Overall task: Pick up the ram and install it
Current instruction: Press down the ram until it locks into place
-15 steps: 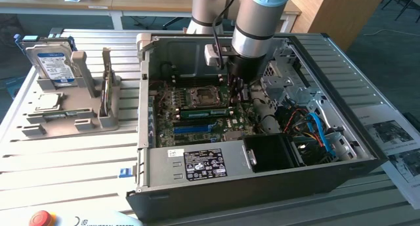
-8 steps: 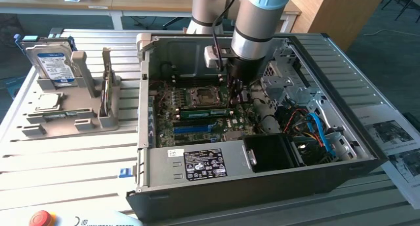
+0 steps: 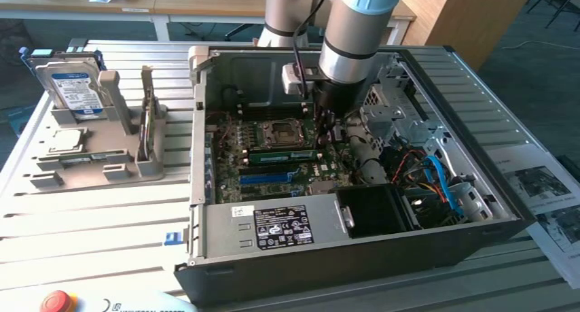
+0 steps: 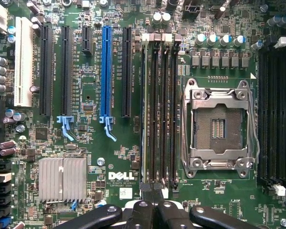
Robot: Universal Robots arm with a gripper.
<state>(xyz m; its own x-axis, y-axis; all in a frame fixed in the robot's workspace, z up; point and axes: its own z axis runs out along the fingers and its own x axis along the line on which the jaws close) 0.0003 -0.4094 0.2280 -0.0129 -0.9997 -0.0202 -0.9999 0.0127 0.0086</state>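
Ram (image 3: 281, 156) stands on edge in a black slot just beside the empty processor socket (image 3: 276, 132) on the motherboard (image 3: 272, 179), inside the open computer case (image 3: 363, 257) on the bench (image 3: 91, 217). In the wrist view it shows as a thin pale edge (image 4: 145, 114) along the outermost slot. The gripper (image 3: 329, 119) hangs above the board near the slots' end, its fingers (image 4: 142, 212) closed together with nothing between them.
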